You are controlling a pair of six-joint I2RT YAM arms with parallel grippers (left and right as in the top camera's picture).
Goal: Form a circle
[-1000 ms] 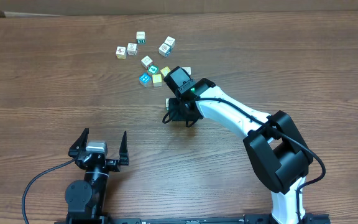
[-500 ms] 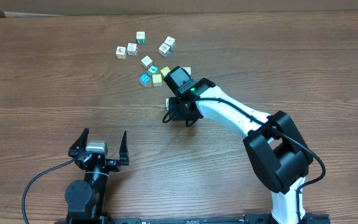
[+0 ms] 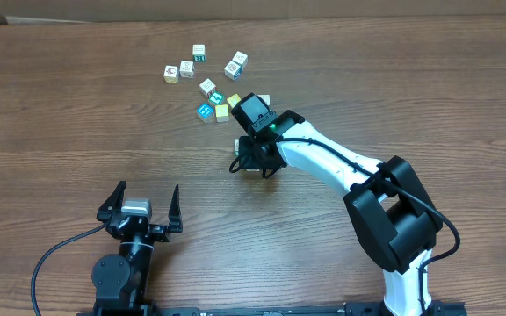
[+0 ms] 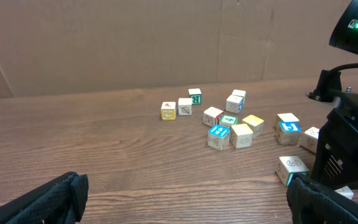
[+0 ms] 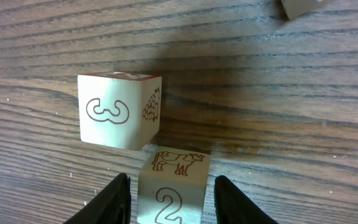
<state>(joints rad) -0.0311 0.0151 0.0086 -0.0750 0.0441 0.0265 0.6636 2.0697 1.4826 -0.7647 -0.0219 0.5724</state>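
Overhead: the left jaws are held wide apart, near left; scattered cubes (image 3: 187, 68) are seen far. Left wrist: the circle (image 4: 289, 127) is seen right, partly blocked by the right arm (image 4: 347, 143). Right wrist: the right jaws are parted around a "2" cube (image 5: 173, 193).

Dark wood-grain table (image 3: 77, 114) under even light, plain brown cardboard wall (image 4: 135, 43) along its far edge.

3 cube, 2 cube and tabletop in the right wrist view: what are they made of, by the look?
3 cube: probably wood with a smooth cream coat, given the matte faces, dark red outline print and softened edges; plastic can't be ruled out.
2 cube: same look, with a cow outline printed on one face.
Tabletop: brown wood grain with a slight sheen; could be laminate, veneer or solid wood.
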